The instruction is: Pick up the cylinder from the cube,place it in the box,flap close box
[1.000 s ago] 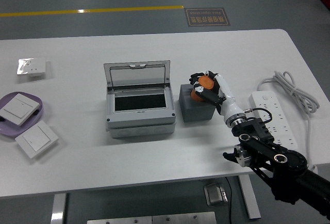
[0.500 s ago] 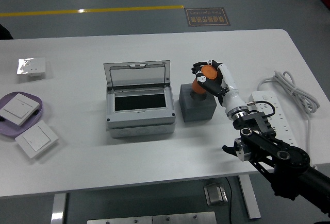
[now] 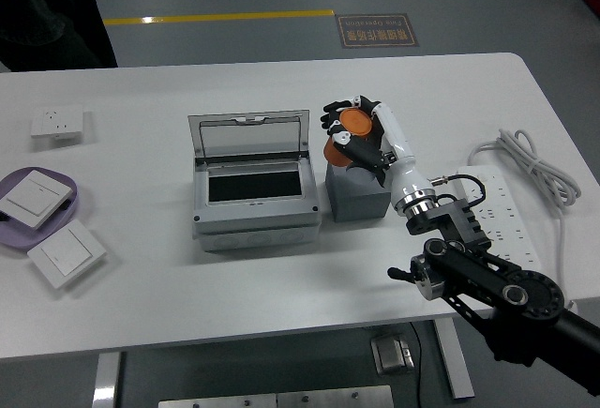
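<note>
Right, the white table fills most of the frame, and a person in dark clothing stands at its far side in the upper left corner, hands not on anything I can see. Centre frame sits the grey box, its clear flap lid tipped up and back, the dark opening facing the camera and nothing visible inside. Just to its right, almost touching, is the grey cube.

From the lower right comes the right arm, and the right hand has its black fingers wrapped around the orange cylinder, which looks held above the cube's top left corner, tilted toward the box. Whether it is fully clear of the cube is hard to call from this angle. The left arm is nowhere in the picture.

On handling: the cylinder looks small, rigid and light, probably smooth plastic, so a wrap around its side wall is the sensible hold, and that is what we have. Slippery is the risk; the short carry left over the box's rim wants a firm squeeze.

Off to the right lies a white power strip with its cable, and at the left edge a purple tray holding a wall switch, with other white plates near it.
</note>
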Robot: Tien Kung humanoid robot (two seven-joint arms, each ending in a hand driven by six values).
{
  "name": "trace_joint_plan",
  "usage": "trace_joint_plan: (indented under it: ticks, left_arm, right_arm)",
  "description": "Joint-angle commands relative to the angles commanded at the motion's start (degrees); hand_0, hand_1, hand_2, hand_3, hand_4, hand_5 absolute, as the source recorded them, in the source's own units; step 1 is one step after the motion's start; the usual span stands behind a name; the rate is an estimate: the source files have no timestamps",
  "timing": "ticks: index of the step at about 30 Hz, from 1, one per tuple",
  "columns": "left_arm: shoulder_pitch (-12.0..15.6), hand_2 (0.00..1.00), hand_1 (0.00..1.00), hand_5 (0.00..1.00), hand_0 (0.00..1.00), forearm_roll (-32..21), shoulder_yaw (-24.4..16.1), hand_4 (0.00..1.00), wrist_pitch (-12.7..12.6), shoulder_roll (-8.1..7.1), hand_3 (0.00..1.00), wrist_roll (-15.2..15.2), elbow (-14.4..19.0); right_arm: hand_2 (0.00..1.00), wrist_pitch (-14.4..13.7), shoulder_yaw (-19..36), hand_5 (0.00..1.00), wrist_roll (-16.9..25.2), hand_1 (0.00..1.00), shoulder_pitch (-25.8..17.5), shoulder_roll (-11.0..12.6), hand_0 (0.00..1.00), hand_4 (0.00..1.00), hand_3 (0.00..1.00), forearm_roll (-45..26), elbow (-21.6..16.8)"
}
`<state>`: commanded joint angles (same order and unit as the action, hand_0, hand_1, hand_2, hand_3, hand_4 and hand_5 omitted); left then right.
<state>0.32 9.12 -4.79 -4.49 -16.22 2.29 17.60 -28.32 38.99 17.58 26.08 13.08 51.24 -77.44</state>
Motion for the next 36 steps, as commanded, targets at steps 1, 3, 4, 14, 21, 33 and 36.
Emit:
trace_joint_plan:
  ticks: [1, 3, 4, 14, 21, 33, 36]
  left_arm:
    - [0.0, 0.589, 0.624, 0.227, 0.614, 0.1, -0.1, 0.685, 0.0, -0.01, 0.613, 0.1, 0.0]
    - [0.0, 0.589, 0.624, 0.227, 0.614, 0.5, -0.4, 0.685, 0.0, -0.04, 0.613, 0.2, -0.1]
    - [-0.1, 0.589, 0.624, 0.228, 0.614, 0.5, -0.5, 0.686, 0.0, -0.07, 0.613, 0.3, -0.1]
    - [-0.1, 0.589, 0.624, 0.23, 0.614, 0.9, -0.9, 0.686, 0.0, -0.18, 0.613, 0.5, -0.1]
    - [-0.1, 0.589, 0.624, 0.23, 0.614, 1.1, -1.0, 0.686, 0.1, -0.21, 0.613, 0.6, -0.1]
    - [0.0, 0.589, 0.623, 0.229, 0.614, 1.4, -1.3, 0.686, 0.0, -0.37, 0.613, 0.8, -0.1]
    - [0.0, 0.589, 0.623, 0.228, 0.614, 1.7, -1.4, 0.686, 0.1, -0.42, 0.613, 0.9, -0.1]
  right_arm:
    - [0.411, -0.2, -0.5, 0.002, -0.6, 0.383, 0.2, -0.1, 0.38, 0.042, 0.345, 0.9, -0.4]
    - [0.411, -0.4, -1.8, 0.002, -2.6, 0.383, 1.0, -0.4, 0.38, 0.042, 0.345, 3.4, -1.3]
    - [0.273, -0.5, -2.5, 0.002, -3.6, 0.174, 1.4, -0.6, 0.164, 0.002, 0.24, 4.8, -1.7]
    - [0.222, 2.3, -7.3, 0.002, -15.2, 0.12, 5.9, -2.5, 0.058, 0.002, 0.191, 22.0, -4.0]
    - [0.202, 9.4, -11.4, 0.002, -25.6, 0.091, 10.3, -3.7, 0.002, 0.002, 0.169, 37.2, -3.7]
    - [0.191, 13.3, -16.0, 0.002, -39.7, 0.054, 15.9, -6.8, 0.002, 0.002, 0.162, 60.0, 0.8]
    - [0.202, 9.7, -16.9, 0.002, -39.5, 0.066, 16.7, -7.8, 0.002, 0.002, 0.17, 63.0, 3.2]
